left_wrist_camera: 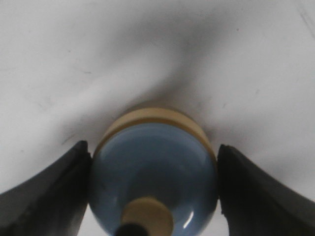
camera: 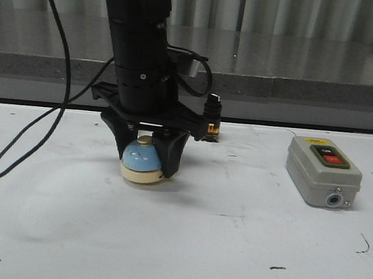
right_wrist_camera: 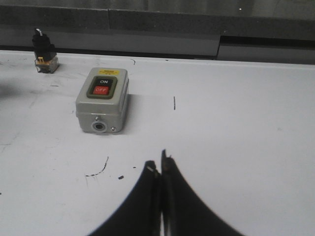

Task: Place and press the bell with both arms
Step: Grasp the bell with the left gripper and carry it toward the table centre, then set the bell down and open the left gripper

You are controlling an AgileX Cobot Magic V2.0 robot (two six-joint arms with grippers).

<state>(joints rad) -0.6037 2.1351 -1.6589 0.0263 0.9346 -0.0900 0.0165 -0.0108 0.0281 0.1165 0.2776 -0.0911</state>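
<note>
A white table [camera: 227, 252], scuffed with a few dark pen marks, fills the lower frame. The bell [camera: 143, 163] is seen resting on it left of centre. A grey switch box [camera: 322, 172] sits at the right, and a small black switch [camera: 211, 120] near the back edge.

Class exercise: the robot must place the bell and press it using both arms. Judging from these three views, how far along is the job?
Placing looks nearly done: the bell appears to sit on the white table, though the left gripper is shut on it, fingers against the dome. Pressing is left: the cream button shows no contact from the other arm. The right gripper is shut, away from the grey switch box.
</note>
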